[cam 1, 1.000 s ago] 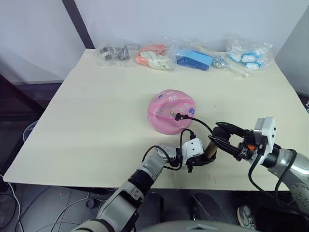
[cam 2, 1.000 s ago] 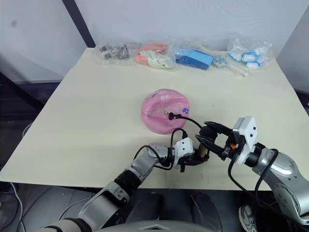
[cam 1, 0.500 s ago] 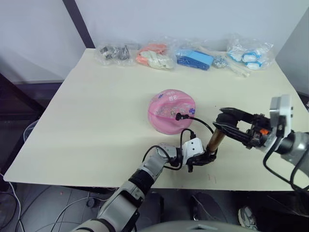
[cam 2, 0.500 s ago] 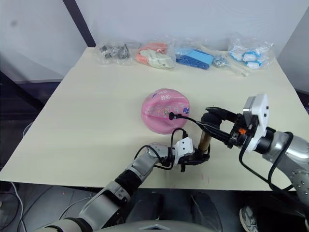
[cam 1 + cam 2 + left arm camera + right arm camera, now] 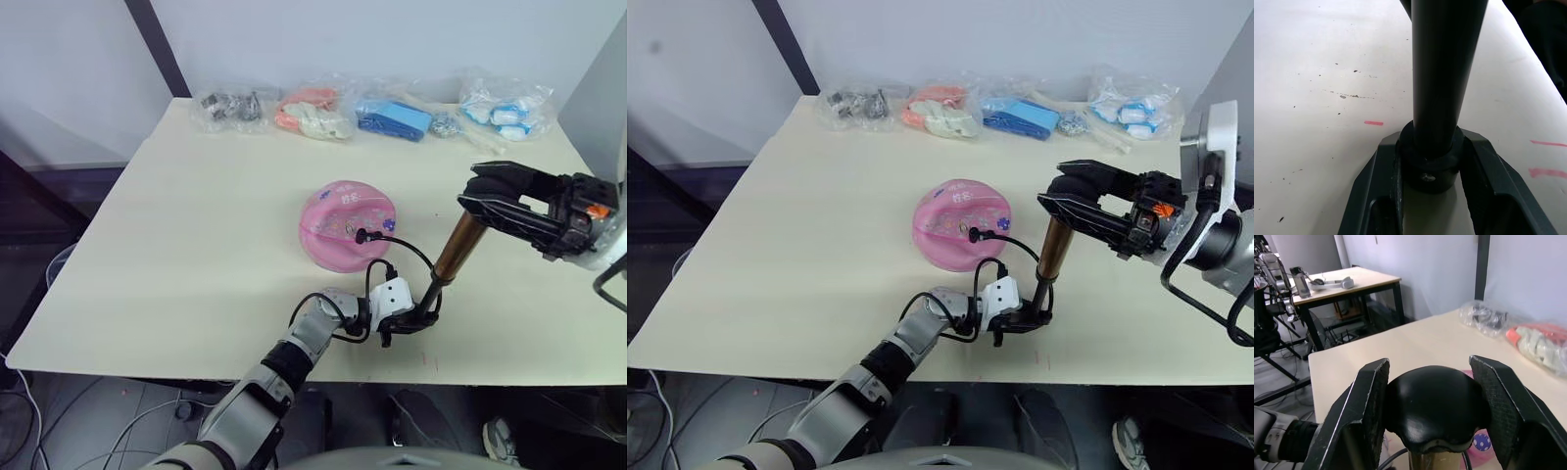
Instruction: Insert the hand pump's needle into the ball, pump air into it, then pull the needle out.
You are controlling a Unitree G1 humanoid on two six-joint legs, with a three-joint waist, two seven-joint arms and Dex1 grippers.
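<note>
Your left end effector (image 5: pixel 416 319) clamps the slim bronze-gold hand pump's (image 5: pixel 455 247) base near the bench's (image 5: pixel 196 245) front edge; your right end effector (image 5: pixel 1073 196) grips its handle; the pink printed rubber ball (image 5: pixel 347 224) sits mid-bench, room all around.

We see a pink ball (image 5: pixel 348 238) with pale flower prints, bronze-gold hand pump (image 5: pixel 457 247) with black handle, cream desk (image 5: pixel 196 225) with red marks

Two black fingers (image 5: pixel 1359 416) pressed on both sides of the hand pump (image 5: pixel 1432 406) at its round black handle, pink ball (image 5: pixel 1479 443) just below it, pale bench (image 5: pixel 1415 350), plastic bags (image 5: pixel 1484 316) near the far edge
</note>
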